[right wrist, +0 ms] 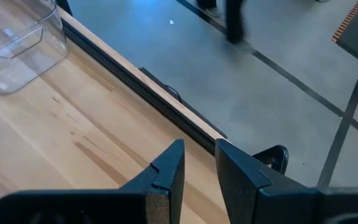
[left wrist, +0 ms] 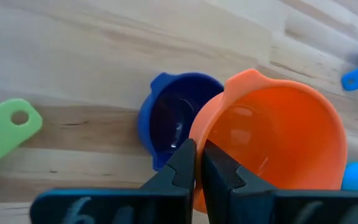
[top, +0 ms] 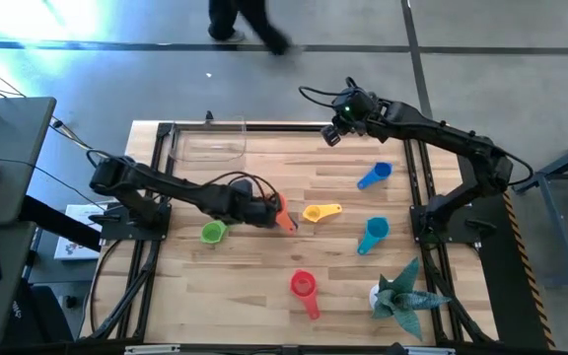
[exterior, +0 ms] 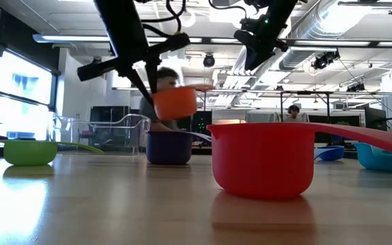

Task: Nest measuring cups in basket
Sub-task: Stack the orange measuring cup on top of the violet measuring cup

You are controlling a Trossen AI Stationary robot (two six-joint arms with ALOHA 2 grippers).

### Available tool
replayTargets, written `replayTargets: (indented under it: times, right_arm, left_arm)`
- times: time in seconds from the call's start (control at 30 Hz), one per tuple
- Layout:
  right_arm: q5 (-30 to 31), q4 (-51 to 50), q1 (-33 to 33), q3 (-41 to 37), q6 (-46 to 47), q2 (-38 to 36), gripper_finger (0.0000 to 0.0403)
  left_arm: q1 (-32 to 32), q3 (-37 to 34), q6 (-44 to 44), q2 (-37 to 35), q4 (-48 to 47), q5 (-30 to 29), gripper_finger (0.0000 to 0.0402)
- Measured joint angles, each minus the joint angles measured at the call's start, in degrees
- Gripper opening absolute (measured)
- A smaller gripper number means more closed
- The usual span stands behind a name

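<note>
Red plastic measuring cup (exterior: pixel 263 160) is sitting closest to the low camera, untouched on the wooden desk (top: pixel 254 266). Left claw (left wrist: pixel 197 163) is clamped together on the rim of the orange plastic cup (left wrist: pixel 278 134), holding it up off the desk right over the dark purple-blue cup (left wrist: pixel 178 118), so I'm reading this as a nesting move in progress. Right claw (right wrist: pixel 199 163) is hanging near the desk's far edge, fingers slightly apart, gripping nothing. Clear plastic basket (top: pixel 208 141) at the far side is looking empty. Green (top: pixel 212 232), yellow (top: pixel 320 211), blue (top: pixel 374 176) and teal (top: pixel 373 235) cups are lying scattered, well apart. Nothing stacked yet, nothing in the basket; nearly the whole job is remaining.
</note>
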Motion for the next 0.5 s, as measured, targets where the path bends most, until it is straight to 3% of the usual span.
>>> replayTargets:
  times: [0.5]
  right_arm:
    - [-2.6, -0.5, 0.0, 0.0, 0.0, 0.0, 0.0083]
  left_arm:
    - [0.8, 0.0, -4.6, 2.1, -3.2, 1.1, 0.0005]
